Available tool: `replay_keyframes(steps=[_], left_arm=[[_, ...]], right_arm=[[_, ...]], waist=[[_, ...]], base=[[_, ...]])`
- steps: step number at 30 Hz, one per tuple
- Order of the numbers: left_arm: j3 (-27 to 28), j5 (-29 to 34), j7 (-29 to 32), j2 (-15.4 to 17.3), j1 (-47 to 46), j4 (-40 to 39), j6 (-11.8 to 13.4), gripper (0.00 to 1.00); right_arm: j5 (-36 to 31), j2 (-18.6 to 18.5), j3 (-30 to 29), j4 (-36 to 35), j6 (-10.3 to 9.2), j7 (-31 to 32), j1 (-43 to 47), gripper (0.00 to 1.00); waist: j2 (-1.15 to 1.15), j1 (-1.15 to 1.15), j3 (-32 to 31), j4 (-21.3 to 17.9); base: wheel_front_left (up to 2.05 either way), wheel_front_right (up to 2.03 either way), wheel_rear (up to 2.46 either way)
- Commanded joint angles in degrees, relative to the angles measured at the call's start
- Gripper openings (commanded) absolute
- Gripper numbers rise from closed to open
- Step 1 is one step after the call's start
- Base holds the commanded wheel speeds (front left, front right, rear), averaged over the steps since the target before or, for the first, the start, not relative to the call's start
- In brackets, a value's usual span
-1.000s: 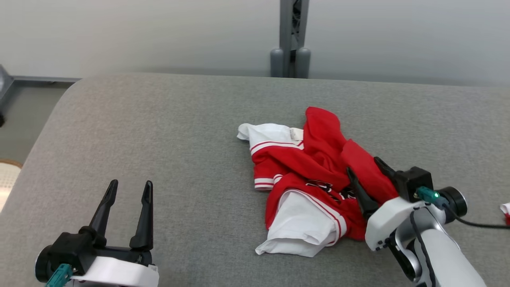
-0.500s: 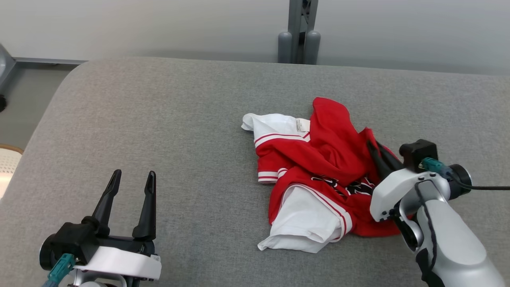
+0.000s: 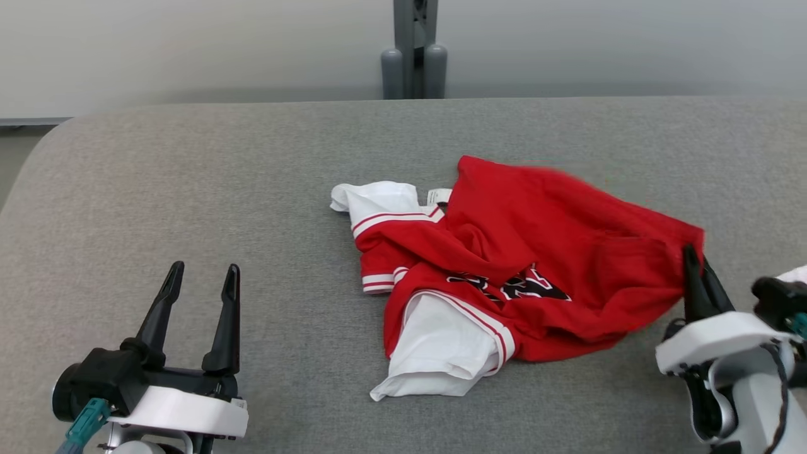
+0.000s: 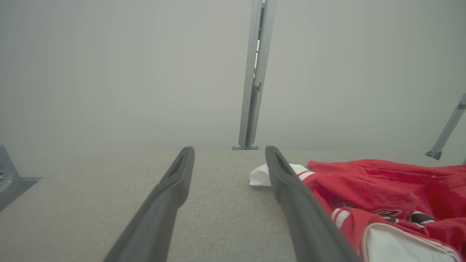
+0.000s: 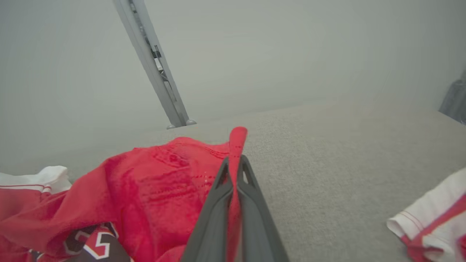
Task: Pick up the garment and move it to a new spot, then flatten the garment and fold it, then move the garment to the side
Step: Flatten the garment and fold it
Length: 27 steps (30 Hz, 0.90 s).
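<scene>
The garment (image 3: 523, 252) is a crumpled red and white jersey with a black print, lying in the middle of the grey padded table (image 3: 220, 170). My right gripper (image 3: 696, 261) is shut on its red right-hand edge, which is stretched out toward it. In the right wrist view a fold of the red garment (image 5: 153, 196) is pinched between the shut fingers of my right gripper (image 5: 235, 162). Low at the left, my left gripper (image 3: 200, 274) stands open over bare table, well clear of the cloth. From the left wrist, the garment (image 4: 382, 193) lies beside my left gripper (image 4: 229, 154).
A grey metal post (image 3: 413, 50) stands behind the table's far edge. A second white and red cloth (image 5: 433, 218) lies at the lower right of the right wrist view. The table's rounded left corner (image 3: 44, 151) is near my left arm.
My right gripper closed on the red cloth and pulled it out to the right, spreading that side. The head camera shifted. My left gripper stayed open and moved a little sideways.
</scene>
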Motion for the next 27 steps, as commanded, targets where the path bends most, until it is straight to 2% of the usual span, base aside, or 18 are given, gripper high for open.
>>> replay_keyframes(steps=[1,6,7,8,9,10,13,18,27], left_arm=[[-0.06,0.54,-0.01,0.28,-1.18,-0.29,-0.09,1.0],[-0.33,0.6,0.58,0.83,-1.94,-0.7,-0.19,1.0],[-0.41,0.58,0.52,0.87,-2.14,-0.77,-0.21,1.0],[-0.53,0.59,0.69,0.91,-2.21,-0.82,-0.24,1.0],[-0.6,0.58,0.71,0.94,-2.22,-0.84,-0.21,1.0],[-0.68,0.61,0.83,0.96,-2.21,-0.82,-0.14,1.0],[-0.77,0.4,0.99,1.01,-2.04,-0.91,0.06,1.0],[-0.39,0.13,1.02,1.26,-1.57,-1.27,0.46,1.0],[0.49,0.2,1.15,1.78,-0.61,-2.39,2.02,1.0]], right_arm=[[0.39,0.0,-1.07,-0.55,-0.02,0.03,1.06,0.0],[1.76,0.22,-3.89,0.72,-0.02,0.82,2.67,0.0],[1.83,0.23,-4.55,1.52,-0.02,0.88,2.83,0.08],[2.02,0.25,-5.12,2.18,-0.02,0.51,2.71,0.36],[3.06,0.28,-5.26,2.96,-0.02,0.25,2.51,0.52],[3.1,0.32,-5.26,3.53,-0.02,-0.11,2.42,1.0],[4.13,0.25,-5.28,4.09,-0.02,-1.21,3.0,1.0],[3.42,0.25,-6.96,0.83,-0.02,-2.39,4.41,1.0],[0.1,0.3,-8.5,-17.45,-0.02,-2.76,7.97,1.0]], waist=[[0.0,0.0,0.49,-1.07],[0.0,0.0,1.18,-2.66],[0.0,0.0,1.26,-2.86],[0.0,0.0,1.34,-3.02],[0.0,0.0,1.4,-3.17],[0.0,0.0,1.39,-3.29],[0.0,0.0,1.1,-3.65],[0.0,0.0,0.58,-4.16],[0.0,0.0,-1.1,-5.77]], base=[[0.0,0.0,0.0],[0.0,0.0,0.0],[0.0,0.0,0.0],[0.0,0.0,0.0],[0.0,0.0,0.0],[0.0,0.0,0.0],[0.0,0.0,0.0],[0.0,0.0,0.0],[0.0,0.0,0.0]])
